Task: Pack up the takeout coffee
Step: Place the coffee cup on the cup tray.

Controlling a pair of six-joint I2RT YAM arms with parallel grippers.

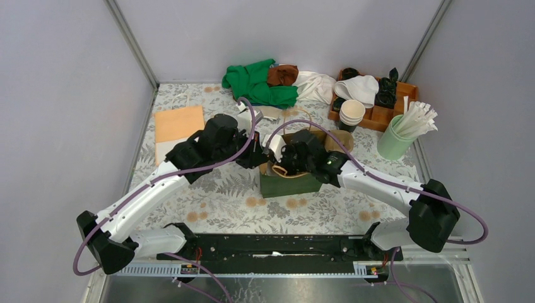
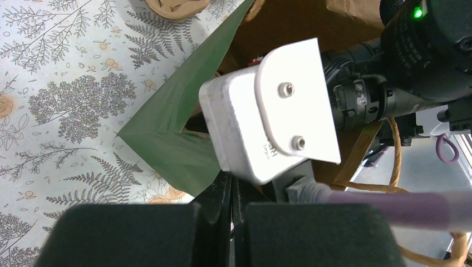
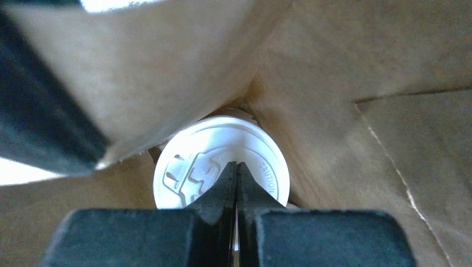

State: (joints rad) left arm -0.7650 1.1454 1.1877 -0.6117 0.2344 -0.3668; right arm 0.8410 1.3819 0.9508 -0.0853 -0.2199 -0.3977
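Setting: Grey partition walls are enclosing a fern-patterned tablecloth (image 1: 221, 196), and we are looking down on both arms meeting at a green paper bag (image 1: 291, 184) mid-table.
Clutter: a green cloth (image 1: 255, 82), a wooden tray (image 1: 378, 117), stacked paper cups (image 1: 351, 113) and a green holder of straws (image 1: 394, 142) are crowding the far edge.
Takeout coffee: the takeout coffee (image 3: 222, 167) is sitting upright deep inside the bag, its white lid facing up between brown paper walls.
Right gripper: the right gripper (image 3: 236, 181) is reaching into the bag just above the lid, jaws pressed fully together; we are seeing nothing clamped between them.
Left gripper: the left gripper (image 2: 232, 194) is near the bag's green corner, jaws closed; whether it is touching the bag we cannot tell.
Step in hand: we are judging the cup as placed and the release as done.
Next move: we are expecting the right arm to need a straight lift out of the mouth without snagging the paper or tipping the cup.
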